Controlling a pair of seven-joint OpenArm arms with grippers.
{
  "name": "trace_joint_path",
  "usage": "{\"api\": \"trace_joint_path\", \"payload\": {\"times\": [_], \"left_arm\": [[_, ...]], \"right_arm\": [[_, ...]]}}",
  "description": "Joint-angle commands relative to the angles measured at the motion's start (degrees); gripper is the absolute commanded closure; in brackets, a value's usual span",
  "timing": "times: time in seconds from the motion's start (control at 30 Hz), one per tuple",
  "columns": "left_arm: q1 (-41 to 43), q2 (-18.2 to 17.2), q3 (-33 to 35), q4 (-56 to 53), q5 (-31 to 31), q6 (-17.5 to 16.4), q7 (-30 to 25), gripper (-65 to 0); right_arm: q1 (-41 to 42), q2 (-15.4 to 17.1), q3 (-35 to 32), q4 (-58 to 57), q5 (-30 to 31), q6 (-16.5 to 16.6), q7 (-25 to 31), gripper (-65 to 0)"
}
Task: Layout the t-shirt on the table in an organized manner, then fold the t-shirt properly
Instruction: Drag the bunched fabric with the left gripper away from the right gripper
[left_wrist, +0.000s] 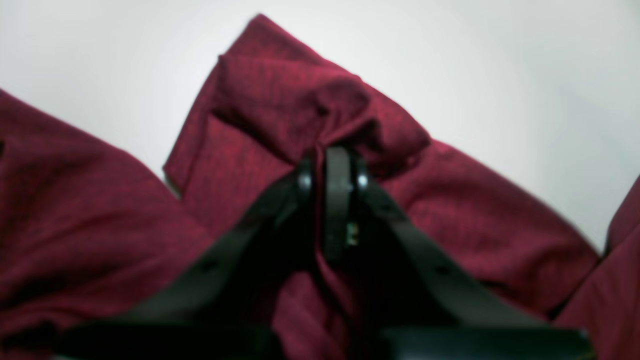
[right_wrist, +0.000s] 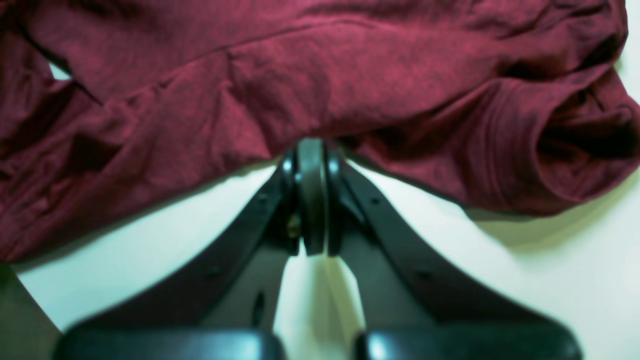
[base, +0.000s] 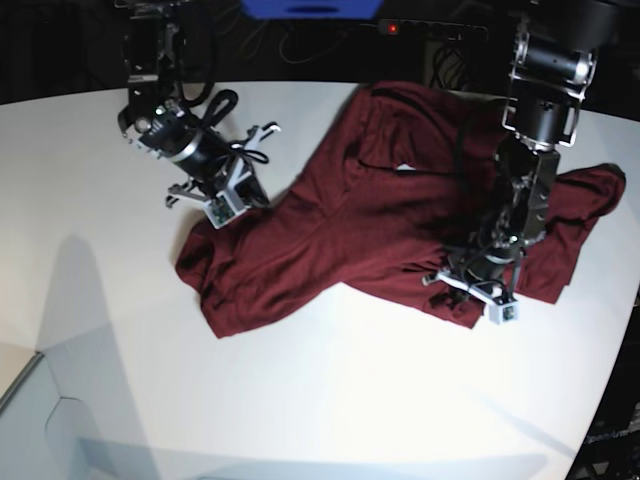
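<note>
Across the middle of the base view, the t-shirt (base: 370, 215) lies crumpled on the table (base: 300, 400), stretching from the upper right down to the lower left. At the right of that frame, the left gripper (base: 478, 283) sits low on the cloth; its wrist view shows the jaws pressed together on a bunched fold of maroon fabric (left_wrist: 320, 115). At the upper left, the right gripper (base: 228, 205) hovers by the garment's edge, its jaws also shut but empty above bare white tabletop.
</note>
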Motion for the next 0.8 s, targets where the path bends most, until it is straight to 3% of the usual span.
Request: {"api": "trace_joint_path", "payload": {"times": [0.0, 0.2, 0.5, 0.77], "left_arm": [[-2.3, -0.5, -1.9, 1.3, -0.1, 0.3, -1.8, -1.2], [-5.8, 1.5, -9.7, 7.4, 0.2, 0.3, -1.8, 0.0], [-12.7, 1.0, -14.5, 11.6, 0.4, 0.2, -1.3, 0.0], [-17.2, -0.5, -16.0, -1.2, 0.4, -0.3, -1.9, -0.1]], "right_arm": [[0.7, -0.1, 0.0, 0.9, 1.1, 0.4, 1.4, 0.0], [0.7, -0.1, 0.0, 0.8, 1.1, 0.4, 1.4, 0.0], [0.7, 0.0, 0.3, 0.8, 1.1, 0.4, 1.4, 0.0], [1.1, 0.0, 0.0, 0.8, 1.1, 0.4, 1.4, 0.0]]}}
